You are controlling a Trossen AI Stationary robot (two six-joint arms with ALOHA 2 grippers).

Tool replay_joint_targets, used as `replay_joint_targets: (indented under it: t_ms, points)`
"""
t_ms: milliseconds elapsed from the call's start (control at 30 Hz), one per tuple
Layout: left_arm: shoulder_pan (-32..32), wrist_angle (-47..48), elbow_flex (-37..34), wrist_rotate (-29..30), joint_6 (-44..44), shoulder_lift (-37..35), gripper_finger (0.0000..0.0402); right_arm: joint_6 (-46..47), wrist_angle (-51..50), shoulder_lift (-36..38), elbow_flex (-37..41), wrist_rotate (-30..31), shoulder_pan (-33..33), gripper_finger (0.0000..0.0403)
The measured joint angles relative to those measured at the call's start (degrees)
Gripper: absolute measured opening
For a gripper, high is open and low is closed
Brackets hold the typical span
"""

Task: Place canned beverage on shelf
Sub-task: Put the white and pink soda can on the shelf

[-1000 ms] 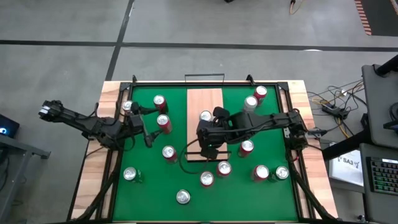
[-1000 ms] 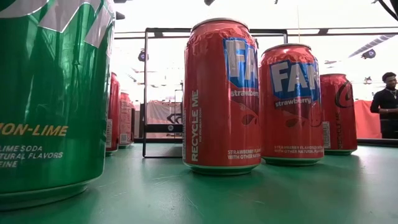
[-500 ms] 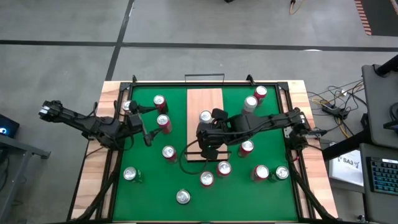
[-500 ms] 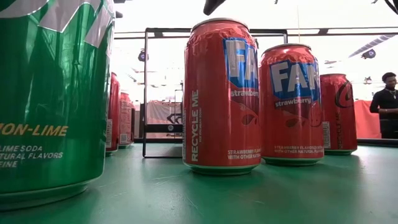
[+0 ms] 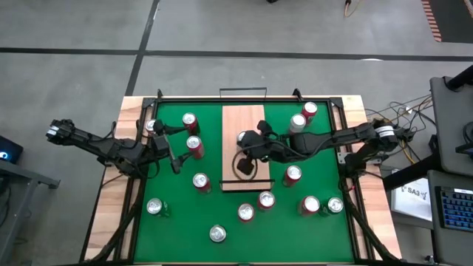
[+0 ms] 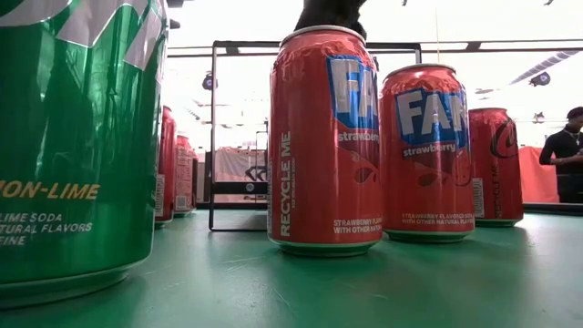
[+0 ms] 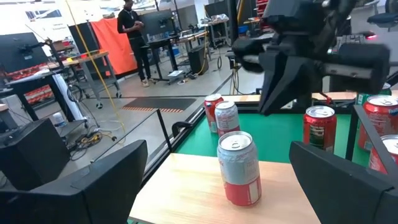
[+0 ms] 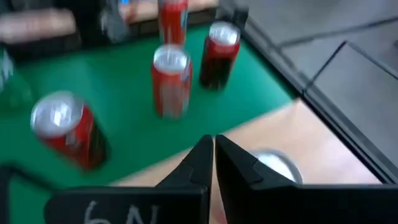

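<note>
The shelf (image 5: 244,122) is a pale wooden board in the middle of the green mat. One silver-and-red can (image 5: 242,138) stands upright on it, also seen in the left wrist view (image 7: 238,168). My right gripper (image 5: 251,143) is shut and hangs just above and beside this can's top (image 8: 273,165), its fingertips (image 8: 213,155) pointing down at a slant; the left wrist view shows a gap between them. My left gripper (image 5: 174,154) waits open at the mat's left side, level, facing the shelf (image 7: 186,180).
Several red cans stand around the shelf on the mat (image 5: 170,222), among them one (image 5: 194,146) to its left and one (image 5: 293,174) to its right. A green can (image 6: 73,137) and red cans (image 6: 323,137) fill the low view. A person (image 6: 565,150) stands far behind the table.
My right arm has stretched out and its gripper has sunk and gone a little toward the table's far edge, from above the shelf's near half to just over the can on it. In the low view it has come down into the picture's top.
</note>
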State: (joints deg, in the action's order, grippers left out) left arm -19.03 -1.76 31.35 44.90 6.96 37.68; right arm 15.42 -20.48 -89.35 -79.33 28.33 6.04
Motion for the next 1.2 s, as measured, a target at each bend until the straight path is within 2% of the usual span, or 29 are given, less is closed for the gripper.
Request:
replay_joint_targets:
  t_ms: [100,233,500,1200]
  points:
    - [0.00,-0.04,0.07,0.65,0.52,-0.01,0.0377,0.03,11.02,0.23,6.00,4.11,-0.94,0.0009]
    - [0.00,-0.02,0.11,1.14,1.18,-0.08,0.0377,3.17,16.53,-0.86,8.38,7.74,-2.49,0.0009]
    - [0.00,0.14,0.11,1.23,1.16,0.23,0.0377,5.17,15.03,-2.66,8.42,7.75,-3.06,0.0009]
    - [0.00,0.09,0.11,1.23,1.12,0.21,0.0377,7.93,2.72,-2.07,8.28,5.77,-2.16,0.0009]
